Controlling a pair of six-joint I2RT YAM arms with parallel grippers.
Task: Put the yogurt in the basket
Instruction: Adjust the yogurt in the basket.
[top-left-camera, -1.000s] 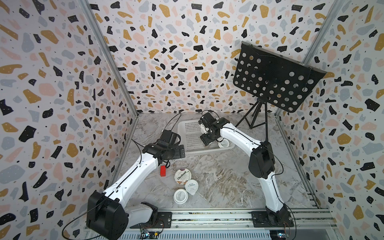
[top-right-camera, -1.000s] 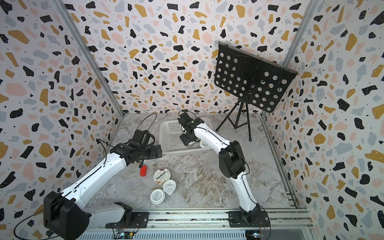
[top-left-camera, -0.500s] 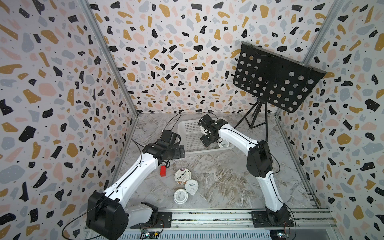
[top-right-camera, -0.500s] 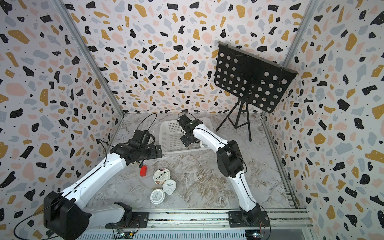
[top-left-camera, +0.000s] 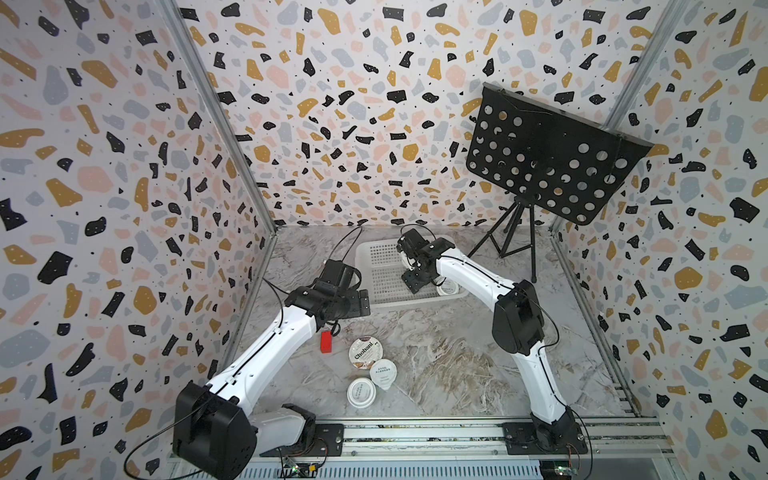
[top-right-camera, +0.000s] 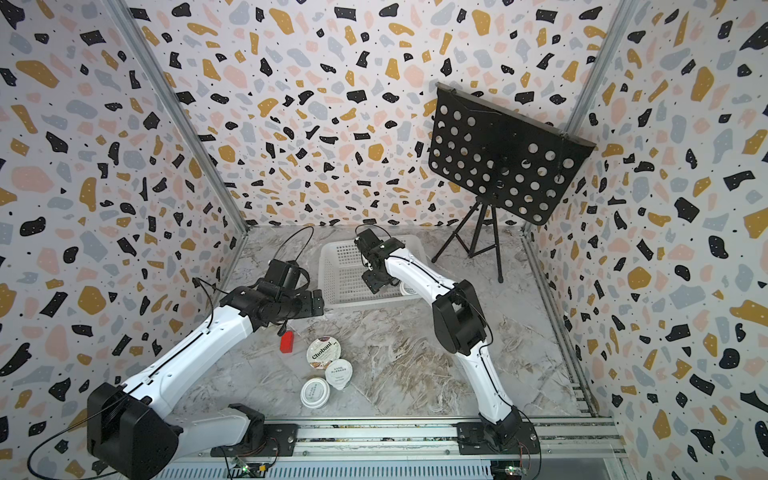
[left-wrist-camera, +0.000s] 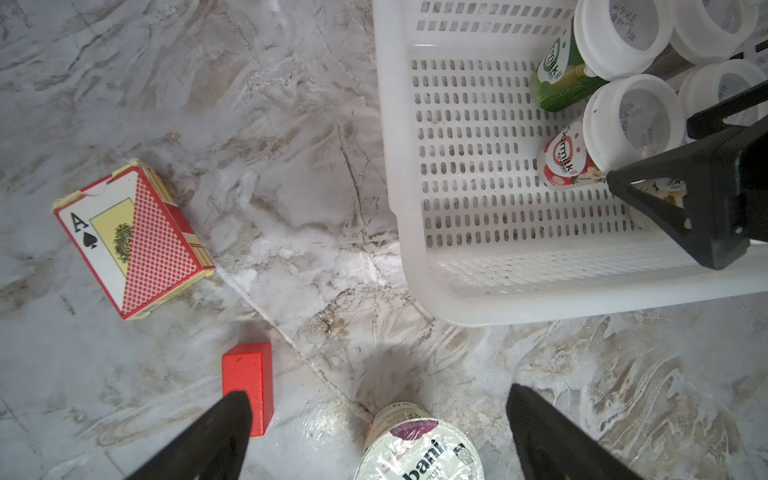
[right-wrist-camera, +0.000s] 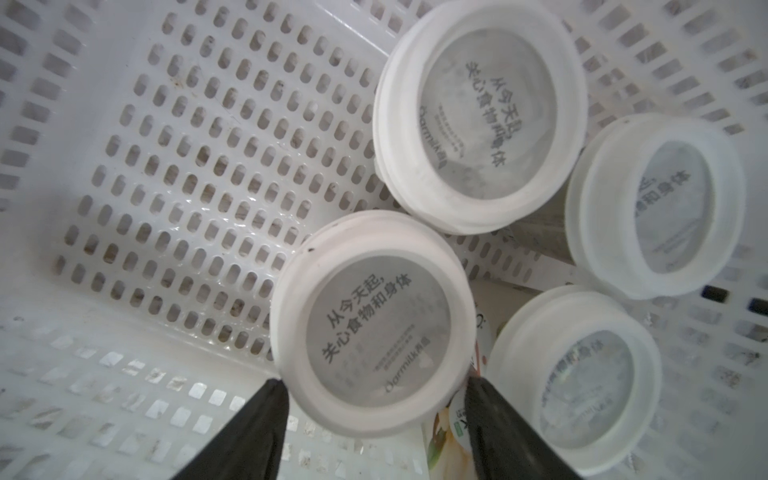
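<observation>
Where right claw (right-wrist-camera: 374, 382) points, yogurt (right-wrist-camera: 376, 328) sits between fingers (right-wrist-camera: 257, 428).

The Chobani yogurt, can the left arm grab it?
Probably yes. The left gripper hangs open right by the Chobani yogurt, with nothing between them; the red block lies off to one side.

Terrazzo-patterned walls (top-left-camera: 332, 104), grey marble floor (top-left-camera: 436, 353); black perforated music stand (top-left-camera: 548, 166)

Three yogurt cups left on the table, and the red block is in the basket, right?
No: the red block lies on the table, outside the basket, as the left wrist view shows. Three yogurt cups on the table is right.
</observation>
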